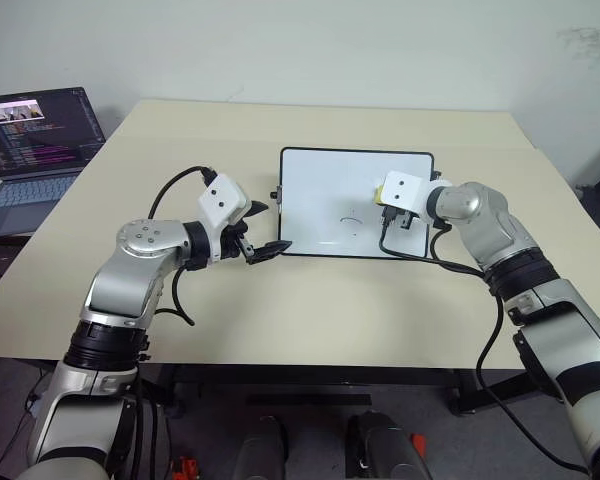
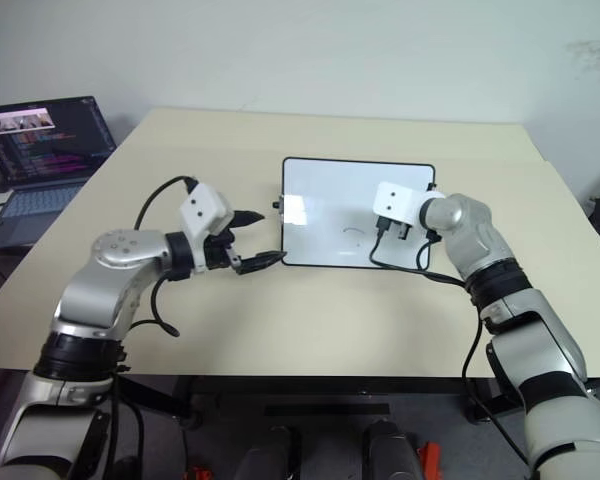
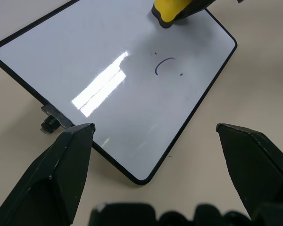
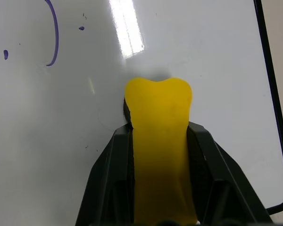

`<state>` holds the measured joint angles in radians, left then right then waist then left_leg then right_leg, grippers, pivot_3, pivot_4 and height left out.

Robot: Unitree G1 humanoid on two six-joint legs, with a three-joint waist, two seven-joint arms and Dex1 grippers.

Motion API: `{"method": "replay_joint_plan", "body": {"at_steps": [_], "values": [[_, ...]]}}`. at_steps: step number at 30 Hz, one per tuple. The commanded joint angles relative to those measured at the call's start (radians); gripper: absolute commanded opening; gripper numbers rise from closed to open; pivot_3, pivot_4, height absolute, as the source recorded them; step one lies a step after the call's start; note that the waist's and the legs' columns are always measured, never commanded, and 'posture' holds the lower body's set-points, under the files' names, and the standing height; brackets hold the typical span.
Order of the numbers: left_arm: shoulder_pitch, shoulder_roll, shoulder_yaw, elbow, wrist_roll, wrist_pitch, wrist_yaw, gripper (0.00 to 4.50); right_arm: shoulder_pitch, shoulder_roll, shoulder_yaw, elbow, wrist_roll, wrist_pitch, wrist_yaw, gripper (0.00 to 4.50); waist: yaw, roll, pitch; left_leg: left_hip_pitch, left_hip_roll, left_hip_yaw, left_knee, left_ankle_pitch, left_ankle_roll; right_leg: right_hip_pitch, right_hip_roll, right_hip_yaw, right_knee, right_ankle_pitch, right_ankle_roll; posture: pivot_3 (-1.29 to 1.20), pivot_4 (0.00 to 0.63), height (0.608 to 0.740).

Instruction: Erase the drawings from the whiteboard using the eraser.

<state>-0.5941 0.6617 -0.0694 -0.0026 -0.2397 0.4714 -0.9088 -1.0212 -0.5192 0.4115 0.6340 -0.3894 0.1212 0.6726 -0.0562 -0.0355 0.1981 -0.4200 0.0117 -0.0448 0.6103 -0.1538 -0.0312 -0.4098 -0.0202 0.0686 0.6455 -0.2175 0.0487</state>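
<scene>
The small bright yellow rectangular eraser (image 4: 159,141) is being clamped in the right tool (image 4: 160,141) and pressed on the glossy white black-framed whiteboard (image 1: 320,200), lying on the beige tabletop (image 1: 280,310). A thin curved arc (image 3: 163,66) is showing beside it. The left tool (image 3: 155,141) is being held wide near the board's corner.

A bright yellow eraser (image 4: 159,141) is being gripped between black fingers (image 4: 108,183); a glossy white whiteboard (image 1: 320,200) is being edged by a thin black frame, with a purple-blue arc (image 3: 163,66) and dots marked on it
</scene>
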Motion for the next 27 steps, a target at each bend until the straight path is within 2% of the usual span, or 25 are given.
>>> {"method": "replay_joint_plan", "body": {"at_steps": [1,11,21,27], "values": [[-0.025,-0.003,0.009,-0.011,-0.001,-0.019,-0.003,4.5,0.009,0.011,0.002,0.005,-0.027,0.043,0.006,1.11,-0.001,0.0,0.0,0.0,0.0,0.0,0.0,0.0,0.0,0.0,0.0,0.0,0.0,0.0,0.0,0.0,0.15,0.74],[-0.017,-0.006,0.009,-0.022,-0.004,-0.012,0.003,4.5,-0.08,0.166,0.015,0.048,-0.034,0.06,-0.02,1.11,-0.038,0.0,0.0,0.003,0.001,0.0,-0.002,0.0,0.0,0.0,0.001,0.001,0.001,0.0,-0.001,0.0,0.15,0.74],[0.001,-0.006,0.015,-0.044,-0.008,0.0,0.014,4.5,-0.105,0.294,0.035,0.034,-0.048,0.065,-0.039,1.11,-0.036,0.0,0.0,0.002,0.001,0.0,-0.005,0.0,0.0,-0.002,0.001,0.0,0.0,0.0,-0.001,0.0,0.15,0.74],[-0.002,-0.011,0.013,-0.044,-0.008,0.001,0.017,4.5,-0.119,0.299,0.019,0.045,-0.053,0.069,-0.065,1.11,-0.03,0.0,0.0,-0.001,0.001,0.0,-0.009,0.0,0.0,-0.006,0.001,0.0,0.001,0.0,-0.001,0.0,0.15,0.74]]}}
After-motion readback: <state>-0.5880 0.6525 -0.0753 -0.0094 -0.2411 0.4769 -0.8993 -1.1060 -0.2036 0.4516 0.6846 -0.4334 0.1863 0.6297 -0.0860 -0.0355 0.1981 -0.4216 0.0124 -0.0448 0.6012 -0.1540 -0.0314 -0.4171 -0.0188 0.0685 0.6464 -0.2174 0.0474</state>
